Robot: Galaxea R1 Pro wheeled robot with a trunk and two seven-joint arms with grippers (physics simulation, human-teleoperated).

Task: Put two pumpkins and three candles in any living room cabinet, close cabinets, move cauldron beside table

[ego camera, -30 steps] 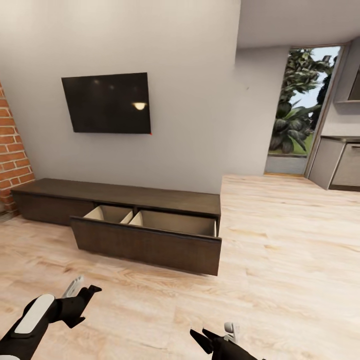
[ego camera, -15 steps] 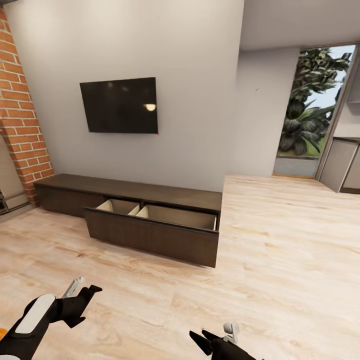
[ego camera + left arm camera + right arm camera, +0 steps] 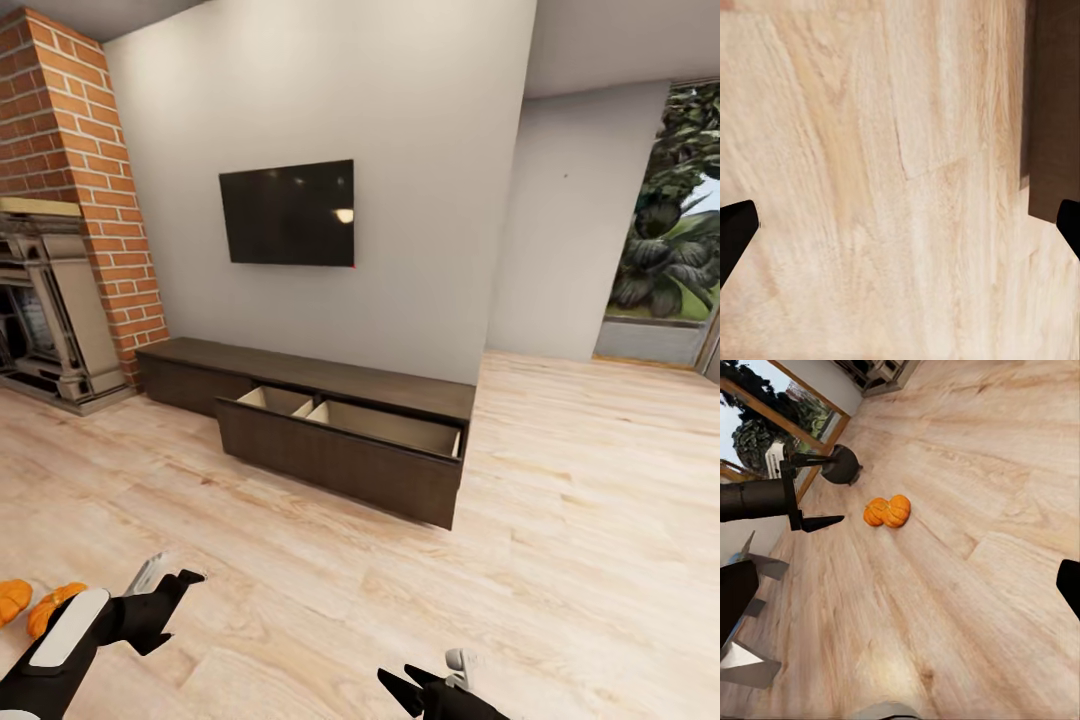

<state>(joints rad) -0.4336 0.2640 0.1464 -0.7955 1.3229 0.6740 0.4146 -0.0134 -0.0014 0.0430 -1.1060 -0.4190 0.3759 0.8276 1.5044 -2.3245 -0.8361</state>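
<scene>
Two orange pumpkins [image 3: 12, 600] [image 3: 50, 608] lie side by side on the wood floor at the lower left, just beyond my left arm; the right wrist view shows both [image 3: 875, 511] [image 3: 898, 510] touching each other. The black cauldron [image 3: 840, 465] stands on the floor a little past them. The dark-brown cabinet [image 3: 340, 460] stands along the far wall with one wide drawer pulled out, pale inside. My left gripper [image 3: 168, 578] [image 3: 900, 229] is open over bare floor. My right gripper [image 3: 428, 672] [image 3: 900, 592] is open and holds nothing. Candles and table are out of view.
A stone fireplace [image 3: 45, 320] in a brick chimney stands at the far left. A black TV [image 3: 290, 212] hangs on the wall above the cabinet. A glass door [image 3: 670, 260] to greenery is at the far right. Wood floor lies between me and the cabinet.
The whole view has swung to the left: the cabinet shifted right in the picture, and the fireplace and the pumpkins came into sight. Both grippers stay open in the same pose.
</scene>
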